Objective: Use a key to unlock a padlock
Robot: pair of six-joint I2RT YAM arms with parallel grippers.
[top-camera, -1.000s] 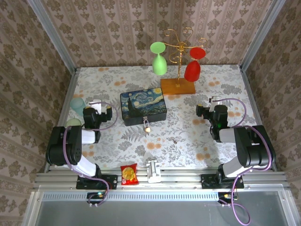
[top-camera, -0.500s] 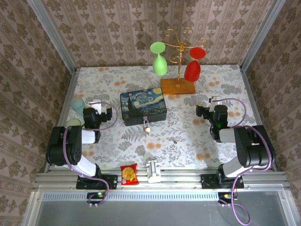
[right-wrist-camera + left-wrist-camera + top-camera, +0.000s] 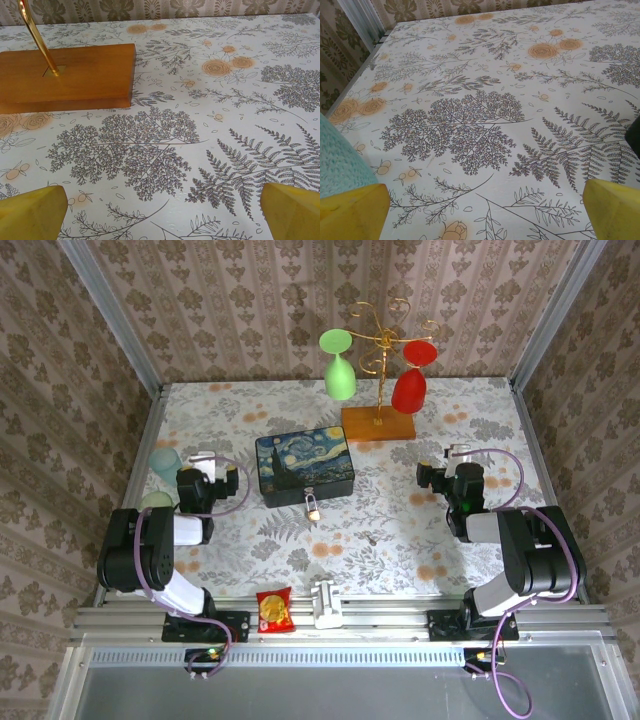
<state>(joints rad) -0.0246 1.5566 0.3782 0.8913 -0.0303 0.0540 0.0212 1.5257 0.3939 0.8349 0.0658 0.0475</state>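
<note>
A gold rack [image 3: 378,423] stands behind and right of the painted box [image 3: 304,467], hanging a green glass [image 3: 339,370] and a red glass [image 3: 411,385]. A teal cup [image 3: 165,461] stands left of the box; a snack packet [image 3: 275,610] and a white clip [image 3: 326,602] lie well in front.

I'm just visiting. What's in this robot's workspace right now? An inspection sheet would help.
Surface: floral tablecloth.
Job's things: padlock at the front edge of the painted box.
Clutter: glass rack with green glass and red glass; snack packet; white clip; cups.
Grippers: left gripper and right gripper open, empty.
Cables: purple cable looped on each arm.
Surroundings: wallpapered walls, metal frame.
</note>
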